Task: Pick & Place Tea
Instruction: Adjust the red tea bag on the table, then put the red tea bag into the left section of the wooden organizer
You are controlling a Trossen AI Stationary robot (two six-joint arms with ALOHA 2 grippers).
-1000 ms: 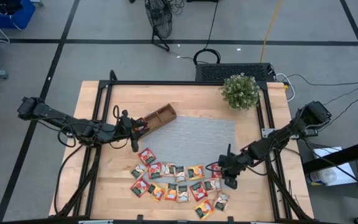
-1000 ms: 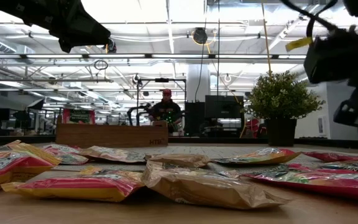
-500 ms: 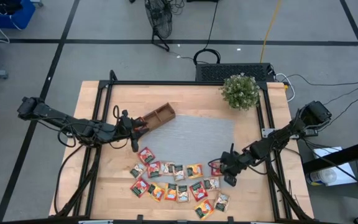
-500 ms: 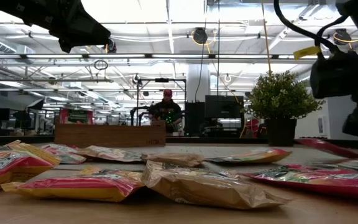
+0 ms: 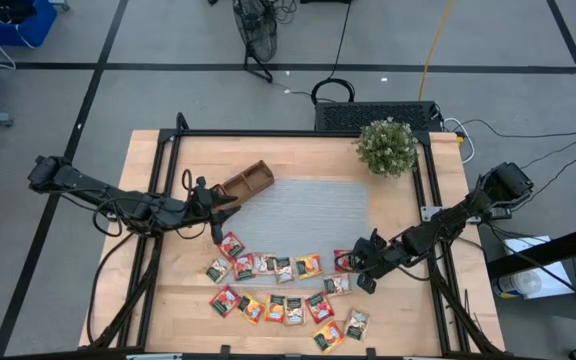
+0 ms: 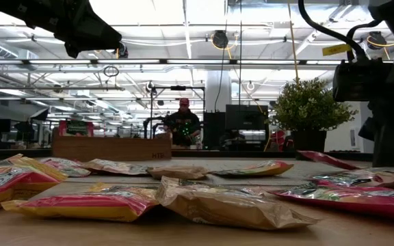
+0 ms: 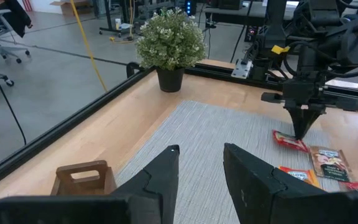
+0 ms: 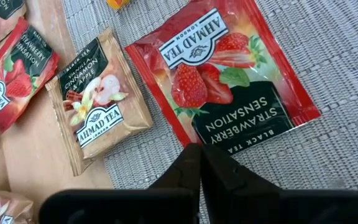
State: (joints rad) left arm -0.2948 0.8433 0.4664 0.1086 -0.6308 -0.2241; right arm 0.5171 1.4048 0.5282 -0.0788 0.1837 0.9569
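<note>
Tea [image 5: 284,290] rows shifted up-table, tray [image 5: 247,181] too

— How is the left arm posed?

— It is stretched from the table's left edge toward the middle, held well above the table and nearly level. The left gripper [image 5: 224,203] is seen with its two fingers [image 7: 160,180] parted, a clear gap being kept between them.

— And the right arm?

— It is reached in from the right edge, bent at the elbow, with the wrist turned downward. The right gripper [image 5: 360,276] is pointed at the tabletop, and its fingertips [image 8: 199,163] are pressed together into a single point, the edge of a red tea packet being held between them.
</note>
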